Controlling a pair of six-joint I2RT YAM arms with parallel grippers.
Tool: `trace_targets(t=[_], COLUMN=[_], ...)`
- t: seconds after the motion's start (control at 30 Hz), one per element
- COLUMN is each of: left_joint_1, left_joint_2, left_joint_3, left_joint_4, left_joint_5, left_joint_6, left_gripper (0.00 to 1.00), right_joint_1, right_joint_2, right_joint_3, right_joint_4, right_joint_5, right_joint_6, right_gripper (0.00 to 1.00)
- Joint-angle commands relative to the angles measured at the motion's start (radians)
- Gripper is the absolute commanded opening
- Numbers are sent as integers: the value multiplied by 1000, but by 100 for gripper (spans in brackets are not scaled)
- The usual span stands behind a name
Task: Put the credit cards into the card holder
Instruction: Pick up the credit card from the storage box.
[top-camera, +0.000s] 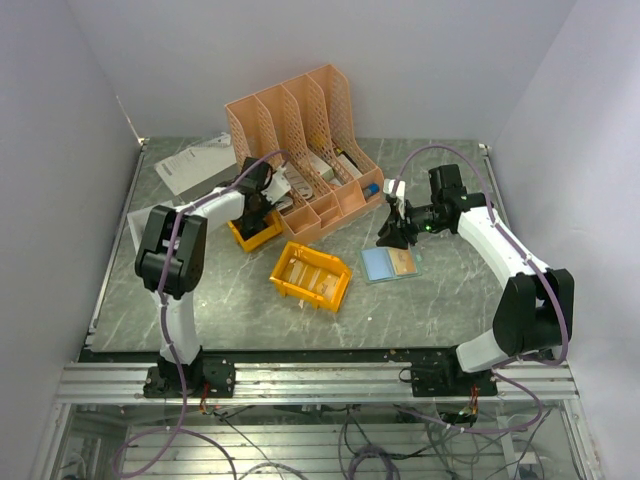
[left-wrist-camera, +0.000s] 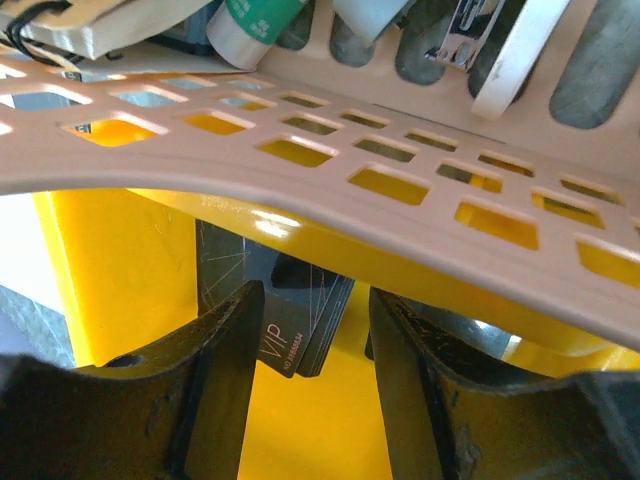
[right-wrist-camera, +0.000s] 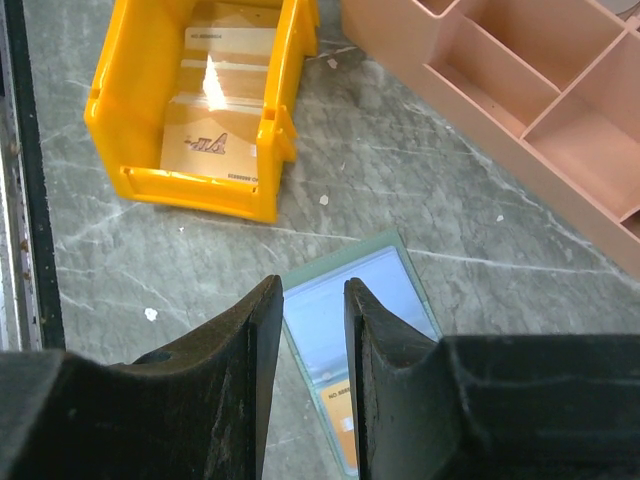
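Our left gripper (left-wrist-camera: 310, 400) faces dark cards (left-wrist-camera: 300, 325) in a yellow bin (left-wrist-camera: 120, 270); our right gripper (right-wrist-camera: 313, 335) hangs over the card holder (right-wrist-camera: 390, 290). We find both grippers' jaws spread, empty.

Flat on the table right of centre, holder (top-camera: 378, 264) with a card (top-camera: 402, 263) on its right half. Just left, bin (top-camera: 300, 296) with cards (top-camera: 308, 272) inside. Behind both, rack (top-camera: 290, 120), second bin (top-camera: 262, 236) against its left front.

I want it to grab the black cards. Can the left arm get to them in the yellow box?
Probably yes. The left gripper is open with the black cards straight ahead between its fingers; the pink rack hangs above, not in between.
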Motion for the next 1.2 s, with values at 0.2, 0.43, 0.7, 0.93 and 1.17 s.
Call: trace_targets(t=[0.2, 0.43, 0.7, 0.93, 1.17], left_joint_1=[51, 52, 52, 54, 91], left_joint_2=[6, 1, -41, -81, -71], left_joint_3=[-9, 8, 33, 34, 71], left_joint_4=[77, 67, 60, 68, 47], left_joint_5=[52, 35, -8, -28, -20], left_joint_6=[35, 23, 3, -12, -63], left_gripper=[53, 52, 49, 48, 37], right_joint_1=[-9, -17, -18, -18, -18], right_joint_2=[11, 9, 9, 8, 6], right_joint_3=[2, 4, 3, 6, 6], right_joint_4=[-34, -39, -43, -45, -49], right_joint_5=[-29, -37, -42, -43, -43], right_joint_6=[-26, -30, -32, -35, -37], right_gripper=[32, 32, 32, 32, 32])
